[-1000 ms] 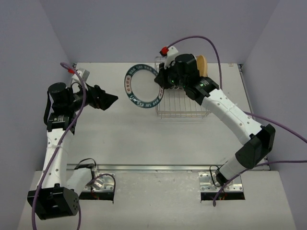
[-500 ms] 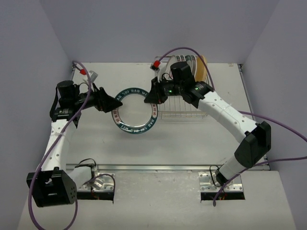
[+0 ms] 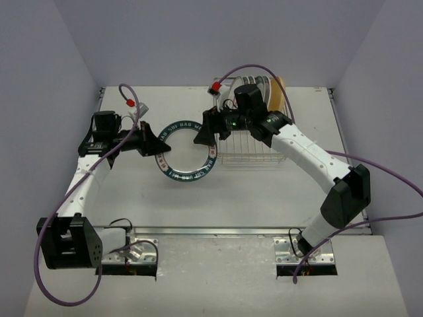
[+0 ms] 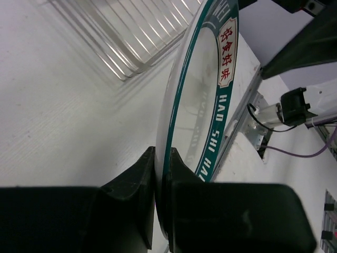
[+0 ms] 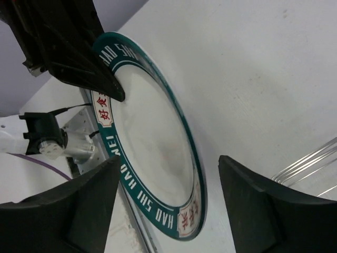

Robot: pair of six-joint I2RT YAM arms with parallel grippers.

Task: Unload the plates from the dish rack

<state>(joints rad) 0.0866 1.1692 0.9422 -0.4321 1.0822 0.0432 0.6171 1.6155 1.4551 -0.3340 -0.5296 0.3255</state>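
A white plate with a teal lettered rim (image 3: 187,150) is held over the table between the two arms. My left gripper (image 3: 156,144) is shut on its left rim; in the left wrist view the fingers (image 4: 138,179) pinch the plate's edge (image 4: 196,105). My right gripper (image 3: 204,133) is open at the plate's right side, its jaws wide apart around the near rim of the plate (image 5: 152,153) without touching it. The silver wire dish rack (image 3: 250,150) stands right of the plate, with several plates (image 3: 259,89) and a tan-yellow one (image 3: 277,94) upright at its far end.
The rack's corner shows in the left wrist view (image 4: 131,42) and its wire edge in the right wrist view (image 5: 310,163). Purple cables (image 3: 244,69) loop over both arms. The table's near edge has metal mounting plates (image 3: 132,251).
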